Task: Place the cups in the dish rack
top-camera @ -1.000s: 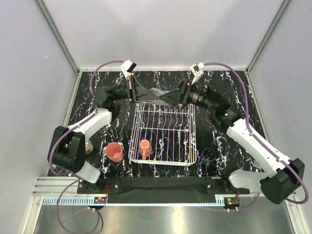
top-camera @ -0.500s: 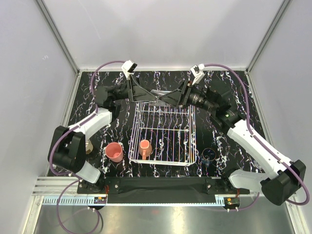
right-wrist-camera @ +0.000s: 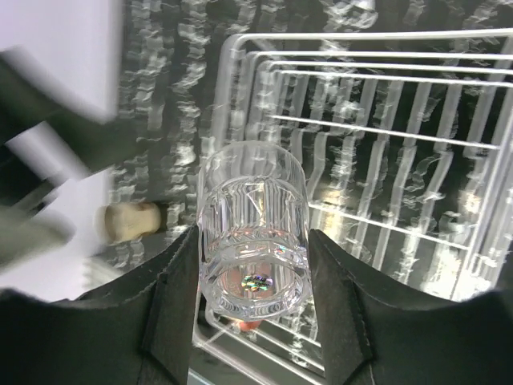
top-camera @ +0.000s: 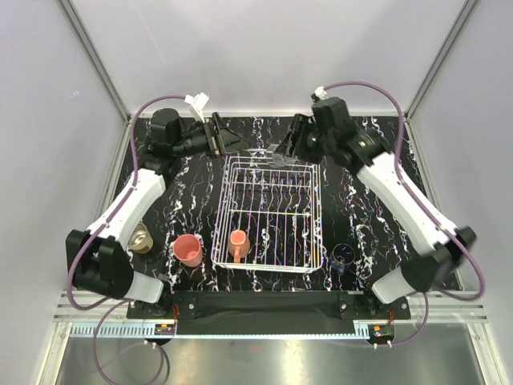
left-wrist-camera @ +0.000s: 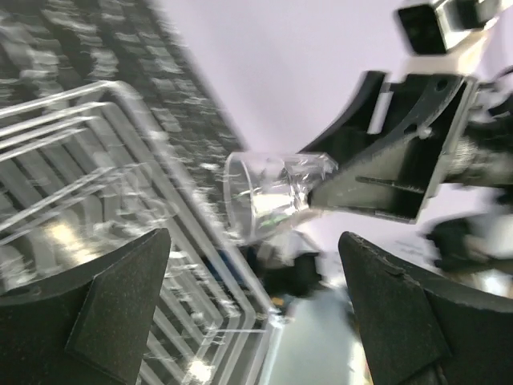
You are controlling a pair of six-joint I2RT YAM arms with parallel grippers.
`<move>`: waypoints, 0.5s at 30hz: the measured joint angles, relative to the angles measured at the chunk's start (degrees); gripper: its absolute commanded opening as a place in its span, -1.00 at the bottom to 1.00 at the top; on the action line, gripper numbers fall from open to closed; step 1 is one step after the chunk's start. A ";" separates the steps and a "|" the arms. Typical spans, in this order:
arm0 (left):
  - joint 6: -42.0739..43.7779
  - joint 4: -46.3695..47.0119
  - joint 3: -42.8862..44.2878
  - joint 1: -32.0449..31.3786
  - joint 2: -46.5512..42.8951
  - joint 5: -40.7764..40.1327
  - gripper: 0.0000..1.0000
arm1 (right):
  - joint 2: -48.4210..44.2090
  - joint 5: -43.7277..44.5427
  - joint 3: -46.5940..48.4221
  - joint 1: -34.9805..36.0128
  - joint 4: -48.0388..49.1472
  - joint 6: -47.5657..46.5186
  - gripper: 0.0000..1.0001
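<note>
My right gripper [right-wrist-camera: 252, 234] is shut on a clear glass [right-wrist-camera: 252, 200], which hangs over the far edge of the white wire dish rack [right-wrist-camera: 385, 160]. From above, the glass [top-camera: 277, 153] sits at the tip of the right gripper [top-camera: 290, 149]. The left gripper [top-camera: 233, 143] stands open just left of the rack's [top-camera: 268, 210] far left corner, holding nothing. In the left wrist view its fingers [left-wrist-camera: 120, 297] gape wide, apart from the glass [left-wrist-camera: 268, 192]. An orange mug [top-camera: 238, 242] stands inside the rack. A pink tumbler [top-camera: 188, 250], a cream cup [top-camera: 140, 238] and a dark blue cup [top-camera: 345, 255] stand on the table.
The table top is black marble-patterned [top-camera: 377, 208], walled by white panels on three sides. Purple cables loop from both arms. The arm bases and a black bar [top-camera: 256, 303] line the near edge.
The left gripper opened, let go of the glass and drew back to the left. The right gripper now holds the glass alone, and its arm has swung down and back.
</note>
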 measured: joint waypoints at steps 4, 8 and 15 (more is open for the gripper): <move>8.07 -12.63 0.74 0.90 -2.91 -6.64 0.85 | 12.37 6.25 13.75 0.00 -12.37 -2.64 -1.00; 11.45 -19.43 0.90 2.75 -3.30 -10.91 0.84 | 23.87 11.58 25.46 0.00 -20.59 -5.44 -1.00; 12.83 -23.52 0.90 4.37 -3.30 -13.31 0.85 | 36.65 18.38 37.16 -0.26 -29.27 -9.51 -1.00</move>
